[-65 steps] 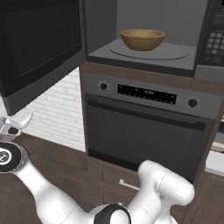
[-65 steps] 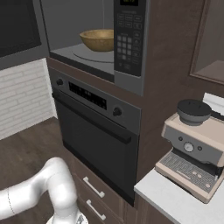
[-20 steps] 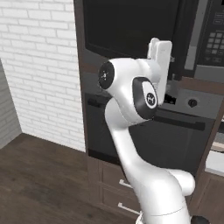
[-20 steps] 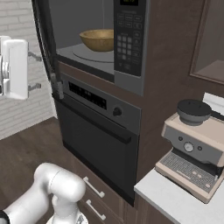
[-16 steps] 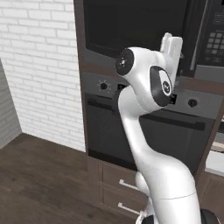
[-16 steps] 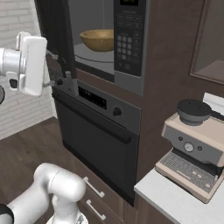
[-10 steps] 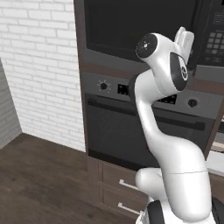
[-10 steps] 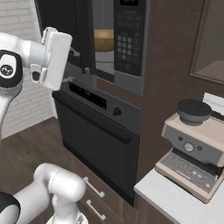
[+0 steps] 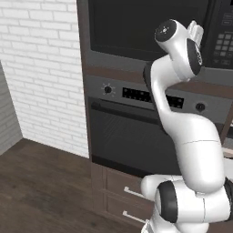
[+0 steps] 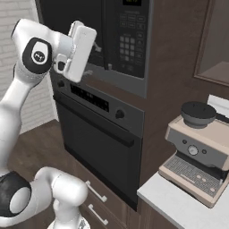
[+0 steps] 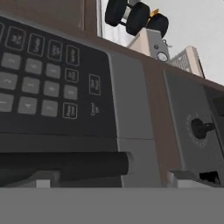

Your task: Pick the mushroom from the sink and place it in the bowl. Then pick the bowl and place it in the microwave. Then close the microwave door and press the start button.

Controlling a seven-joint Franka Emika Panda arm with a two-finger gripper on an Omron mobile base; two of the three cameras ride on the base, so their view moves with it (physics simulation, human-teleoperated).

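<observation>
microwave door [image 9: 150, 27] closed over microwave [image 10: 129, 40]

A dark grey microwave [image 10: 120, 42] with a black keypad [image 11: 43, 83] sits above a dark oven [image 9: 136, 136] in brown cabinetry. The white arm [image 9: 182, 113] has dark joints; beside it run a white brick wall [image 9: 41, 68] and a dark wood floor [image 9: 41, 191]. A beige-and-black coffee machine [image 10: 197, 152] stands on the pale grey worktop [image 10: 179, 205].

Microwave [image 10: 120, 40] above oven [image 10: 98, 143], coffee machine [image 10: 199, 152] right
</observation>
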